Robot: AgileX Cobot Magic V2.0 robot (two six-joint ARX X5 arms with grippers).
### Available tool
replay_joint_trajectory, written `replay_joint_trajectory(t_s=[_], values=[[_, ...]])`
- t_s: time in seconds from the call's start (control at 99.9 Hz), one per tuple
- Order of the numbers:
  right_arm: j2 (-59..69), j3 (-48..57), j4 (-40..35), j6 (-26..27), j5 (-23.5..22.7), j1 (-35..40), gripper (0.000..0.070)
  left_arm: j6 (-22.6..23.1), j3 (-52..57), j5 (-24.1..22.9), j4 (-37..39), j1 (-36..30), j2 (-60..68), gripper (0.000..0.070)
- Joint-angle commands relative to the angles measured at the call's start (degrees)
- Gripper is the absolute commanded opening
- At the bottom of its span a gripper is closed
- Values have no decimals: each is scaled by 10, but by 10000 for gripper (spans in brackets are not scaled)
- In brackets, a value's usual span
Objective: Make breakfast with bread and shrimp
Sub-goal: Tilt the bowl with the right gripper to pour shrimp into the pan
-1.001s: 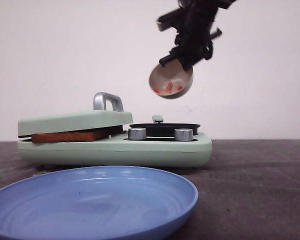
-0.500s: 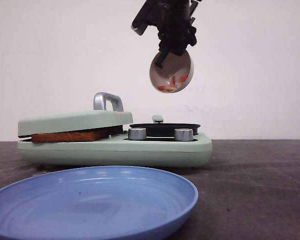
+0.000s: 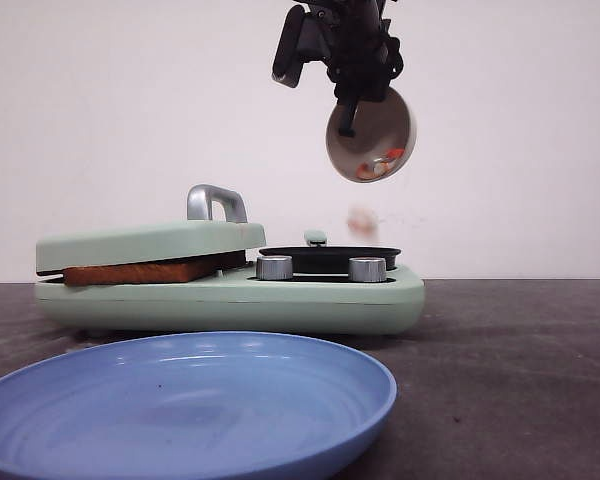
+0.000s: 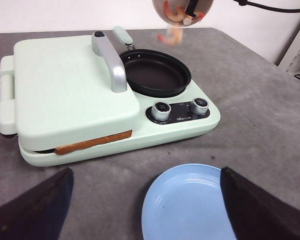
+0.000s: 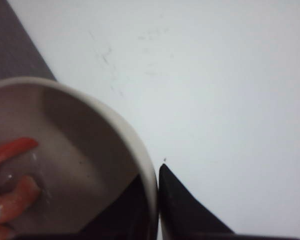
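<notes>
Orange shrimp (image 3: 361, 220) falling from tilted bowl (image 3: 372, 135) pinched at rim by right gripper (image 3: 348, 105), pan (image 4: 155, 72) directly below. Bread (image 4: 92, 143) already pressed under lid (image 4: 65, 85). More shrimp left; plating undone. Left gripper (image 4: 145, 200) spread, empty.

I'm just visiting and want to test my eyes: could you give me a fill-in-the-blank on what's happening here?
1. The right gripper tips a beige bowl of ____ above the cooker.
2. A blurred shrimp is falling toward the black round ____.
3. The bread sits under the cooker's closed ____.
4. The plate in front is ____ in colour.

Missing words: shrimp; pan; lid; blue
</notes>
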Motion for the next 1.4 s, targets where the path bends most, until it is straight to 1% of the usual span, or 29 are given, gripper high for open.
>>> replay_joint_trajectory(t_s=[0.0, 0.18, 0.39, 0.5, 0.71, 0.79, 1.061, 1.121, 1.231, 1.391], values=[[7, 19, 13, -30, 8, 7, 0, 10, 0, 1, 8, -1, -2, 499], [7, 19, 16, -43, 10, 16, 0, 10, 0, 1, 8, -1, -12, 499], [15, 19, 19, -74, 14, 31, 0, 10, 0, 1, 8, -1, -25, 499], [17, 19, 20, -77, 13, 35, 0, 10, 0, 1, 8, -1, -29, 499], [38, 19, 44, -120, 16, 47, 0, 11, 0, 1, 8, -1, -32, 499], [45, 19, 55, -127, 15, 52, 0, 12, 0, 1, 9, -1, -32, 499], [46, 19, 60, -143, 14, 52, 0, 12, 0, 1, 9, -1, -32, 499], [46, 19, 76, -145, 17, 52, 0, 12, 0, 1, 9, -1, -32, 499], [46, 19, 120, -173, 17, 54, 0, 12, 0, 1, 9, -1, -32, 499], [46, 19, 164, -194, 17, 55, 0, 12, 0, 1, 9, -1, -32, 499]])
